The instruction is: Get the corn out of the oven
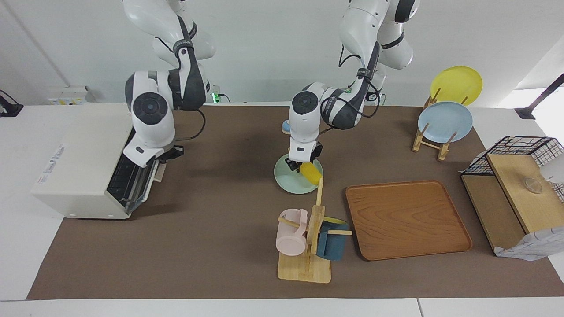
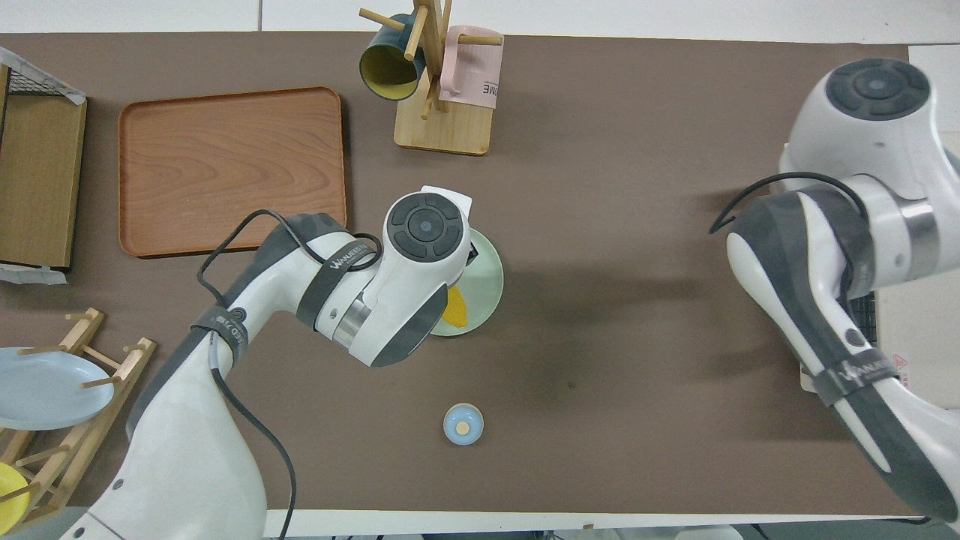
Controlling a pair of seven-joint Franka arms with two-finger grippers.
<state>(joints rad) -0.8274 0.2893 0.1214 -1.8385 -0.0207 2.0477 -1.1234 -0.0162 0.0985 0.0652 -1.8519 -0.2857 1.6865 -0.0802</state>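
The yellow corn [image 1: 311, 173] is over the pale green plate [image 1: 291, 184] in the middle of the table. My left gripper [image 1: 296, 166] is shut on the end of the corn toward the right arm's side, and the cob hangs tilted. In the overhead view only a slice of corn [image 2: 455, 310] shows beside the left wrist on the plate [image 2: 489, 274]. The cream-white oven [image 1: 83, 154] stands at the right arm's end, its glass door [image 1: 132, 182] swung up almost closed. My right gripper [image 1: 169, 154] is shut at the door's top edge.
A mug rack [image 1: 308, 242] with a pink and a blue mug stands farther from the robots than the plate. Beside it lies a wooden tray [image 1: 405, 218]. A plate rack [image 1: 443, 121] and a wire basket [image 1: 515, 185] occupy the left arm's end. A small blue lid [image 2: 463, 424] lies near the robots.
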